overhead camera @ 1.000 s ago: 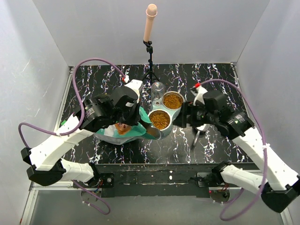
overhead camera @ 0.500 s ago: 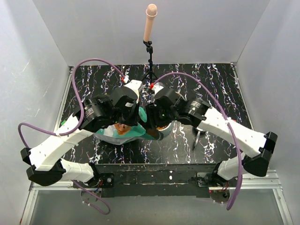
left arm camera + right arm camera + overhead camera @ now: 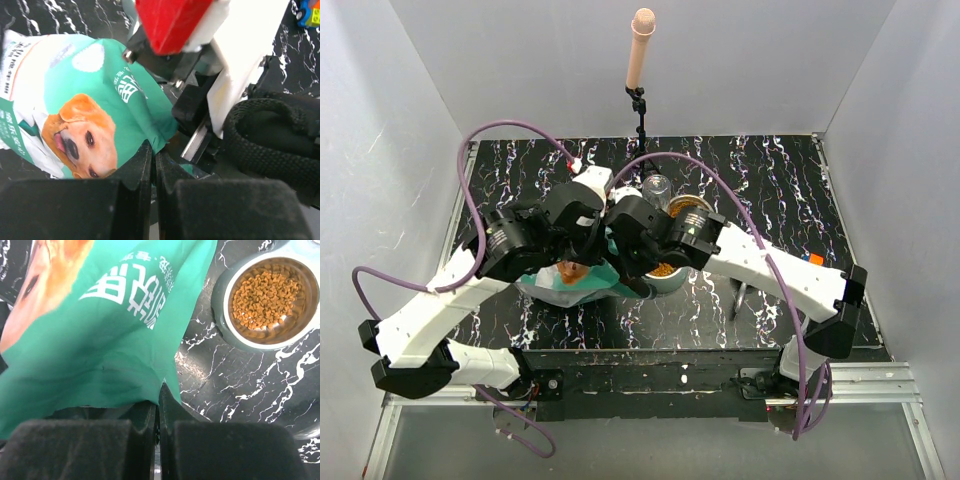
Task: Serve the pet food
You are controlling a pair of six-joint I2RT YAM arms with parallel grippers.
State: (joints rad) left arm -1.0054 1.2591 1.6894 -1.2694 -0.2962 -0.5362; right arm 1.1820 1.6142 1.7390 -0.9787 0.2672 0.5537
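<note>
The teal-green bag (image 3: 572, 286) with a dog picture is held up over the black marbled table left of the bowls. My left gripper (image 3: 153, 152) is shut on the bag's (image 3: 100, 90) edge. Close beside it, my right gripper (image 3: 158, 400) is shut on the bag's (image 3: 115, 340) lower edge; from above it sits at the bag's right side (image 3: 623, 252). The pet food (image 3: 266, 296), brown kibble, fills a steel bowl (image 3: 222, 322) in a grey double feeder. In the top view the far bowl's kibble (image 3: 688, 208) shows, while the near bowl (image 3: 666, 272) is partly hidden by my right arm.
A black tripod (image 3: 640, 125) holding a pink cylinder stands at the back centre. A clear cup (image 3: 657, 187) stands behind the feeder. A metal tool (image 3: 740, 296) lies right of the bowls. Coloured toy blocks (image 3: 812, 259) sit at the right.
My right arm has swung left from beside the bowls over to the bag, and its jaws have closed on the bag's edge. My left arm has shifted slightly, still gripping.
</note>
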